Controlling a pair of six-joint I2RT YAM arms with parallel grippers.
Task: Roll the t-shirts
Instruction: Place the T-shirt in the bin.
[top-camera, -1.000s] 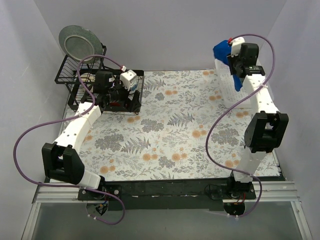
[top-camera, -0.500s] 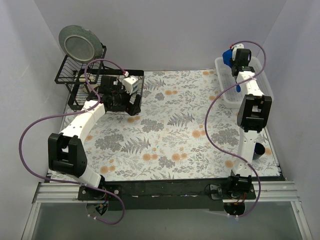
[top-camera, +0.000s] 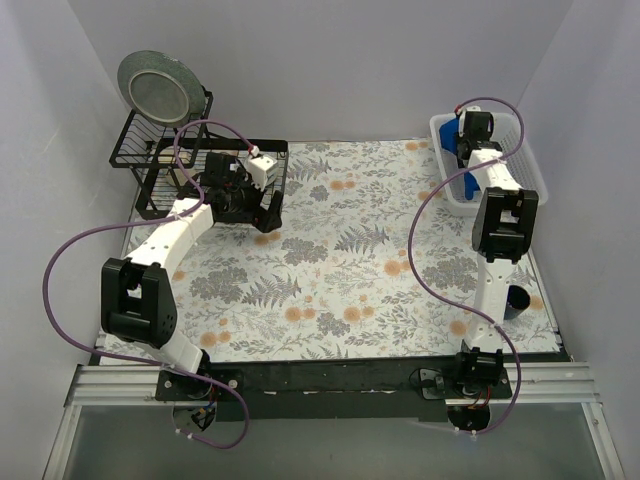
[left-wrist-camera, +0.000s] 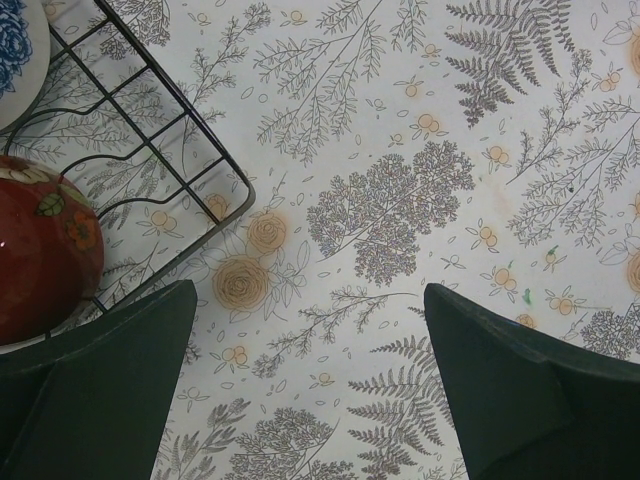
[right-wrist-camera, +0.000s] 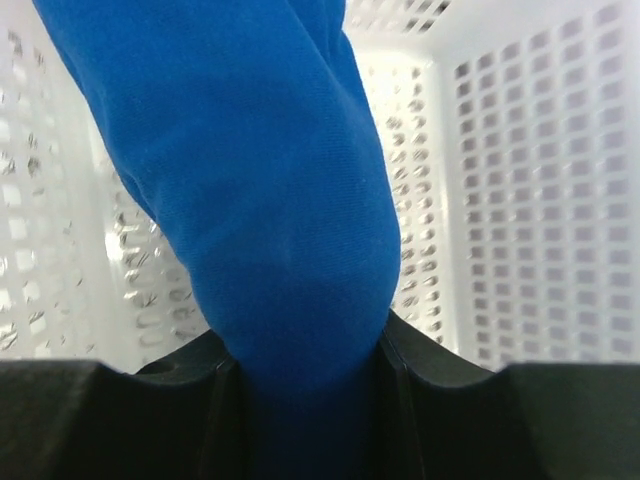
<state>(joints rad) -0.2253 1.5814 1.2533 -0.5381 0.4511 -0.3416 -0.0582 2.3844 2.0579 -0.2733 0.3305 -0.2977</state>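
Note:
The royal-blue t-shirt (right-wrist-camera: 270, 190) is bunched up and pinched between my right gripper's (right-wrist-camera: 305, 400) jaws, which are shut on it, inside the white perforated basket (right-wrist-camera: 540, 200). From above, only blue scraps of the t-shirt (top-camera: 466, 180) show beside the right gripper (top-camera: 468, 128), which reaches down into the basket (top-camera: 532, 165) at the back right. Its graphic is hidden. My left gripper (left-wrist-camera: 305, 380) is open and empty, hovering over the floral tablecloth next to the black wire rack (left-wrist-camera: 170, 110). It also shows in the top view (top-camera: 232, 190).
The black wire dish rack (top-camera: 175, 160) at the back left holds a metal plate (top-camera: 156, 87), a red bowl (left-wrist-camera: 40, 245) and a white cup (top-camera: 260, 167). The floral tablecloth (top-camera: 340, 260) covers the table. A dark blue cup (top-camera: 516, 300) stands by the right arm.
My right arm has lowered the blue t-shirt from up in the air down into the white basket. My left arm has come down a little beside the rack.

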